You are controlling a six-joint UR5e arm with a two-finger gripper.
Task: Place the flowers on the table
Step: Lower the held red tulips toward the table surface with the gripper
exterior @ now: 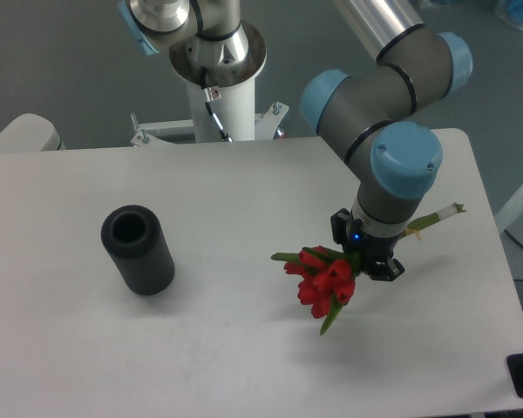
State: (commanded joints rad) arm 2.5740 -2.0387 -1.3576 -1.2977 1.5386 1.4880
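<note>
From my screen the table (244, 192) looks like a smooth, matt white laminate. The vase (138, 249) reads as matt black, finely ribbed, probably plastic or rubber. The flowers (325, 280) have a slightly waxy, artificial sheen on the red buds. My arm (385, 87) shows satin grey metal with glossy light-blue plastic caps; the gripper (366, 257) is matt black.

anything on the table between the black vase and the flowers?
No. In the camera view only bare white table lies between the vase and the flowers, which the tool holds by the stems.
</note>
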